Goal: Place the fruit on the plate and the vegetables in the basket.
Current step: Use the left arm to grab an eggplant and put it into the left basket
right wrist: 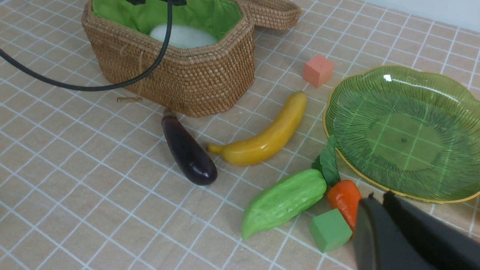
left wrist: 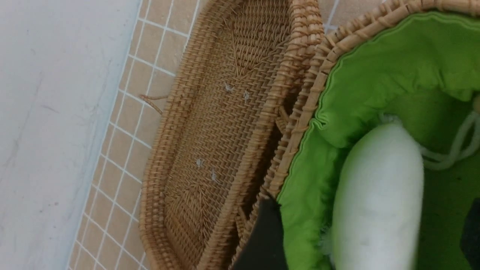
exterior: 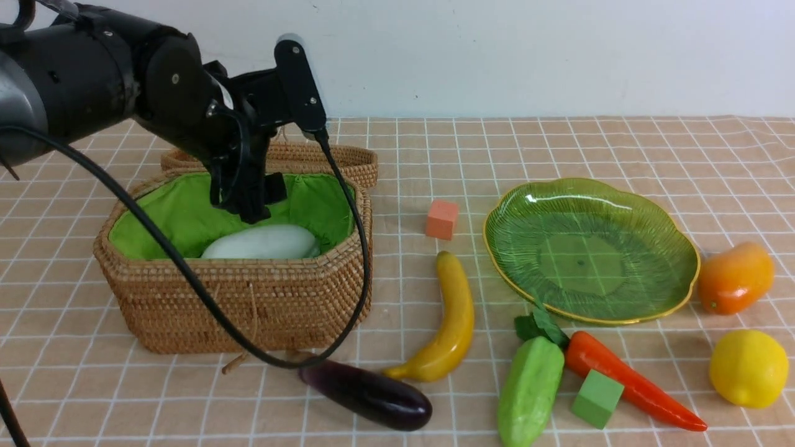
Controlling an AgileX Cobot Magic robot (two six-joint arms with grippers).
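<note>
Front view: my left gripper (exterior: 248, 202) hangs over the basket (exterior: 248, 304), jaws spread, gripping nothing. The white radish (exterior: 261, 243) lies on the green lining just beneath it. Eggplant (exterior: 366, 394), banana (exterior: 448, 323), gourd (exterior: 529, 391) and carrot (exterior: 633, 382) lie on the cloth (exterior: 435, 155). Mango (exterior: 735, 277) and lemon (exterior: 748, 367) sit right of the plate (exterior: 590, 248). My right gripper (right wrist: 378, 198) is closed and empty.

Tan basket (exterior: 248, 304), green lining (exterior: 180, 211); white radish (exterior: 261, 243); purple, perhaps black, eggplant (exterior: 372, 394).
</note>
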